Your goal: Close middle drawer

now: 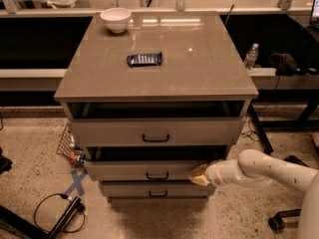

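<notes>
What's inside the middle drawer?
The middle drawer shows only a dark opening behind its front. Any contents are hidden beneath the uppermost drawer. The robot's hand is at the right end of the middle drawer's front.

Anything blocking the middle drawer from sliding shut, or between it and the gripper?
Nothing visible. The gripper sits at the middle drawer, at the right end of its front. The drawer is partly open; its interior is too dark to check.
</notes>
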Controlling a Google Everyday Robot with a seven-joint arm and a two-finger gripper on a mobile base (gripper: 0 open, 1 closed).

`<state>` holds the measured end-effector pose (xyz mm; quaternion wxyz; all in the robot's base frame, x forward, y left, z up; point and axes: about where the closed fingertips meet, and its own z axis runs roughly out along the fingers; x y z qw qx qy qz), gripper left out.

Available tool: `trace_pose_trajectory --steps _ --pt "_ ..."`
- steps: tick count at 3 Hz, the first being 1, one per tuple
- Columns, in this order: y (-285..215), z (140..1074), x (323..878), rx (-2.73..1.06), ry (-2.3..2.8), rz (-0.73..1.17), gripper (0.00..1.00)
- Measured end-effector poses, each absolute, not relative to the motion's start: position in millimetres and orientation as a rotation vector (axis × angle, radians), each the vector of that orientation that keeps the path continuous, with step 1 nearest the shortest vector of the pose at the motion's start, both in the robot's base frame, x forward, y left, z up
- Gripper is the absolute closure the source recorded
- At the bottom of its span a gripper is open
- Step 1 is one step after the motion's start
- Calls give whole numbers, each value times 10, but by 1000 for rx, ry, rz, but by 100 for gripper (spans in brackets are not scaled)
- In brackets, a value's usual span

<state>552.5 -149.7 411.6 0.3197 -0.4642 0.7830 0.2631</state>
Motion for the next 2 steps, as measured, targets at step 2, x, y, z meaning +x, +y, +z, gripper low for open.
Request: trace_pose_trajectory --steps 2 --pt "-1408 4114 5833 -1246 2075 680 100"
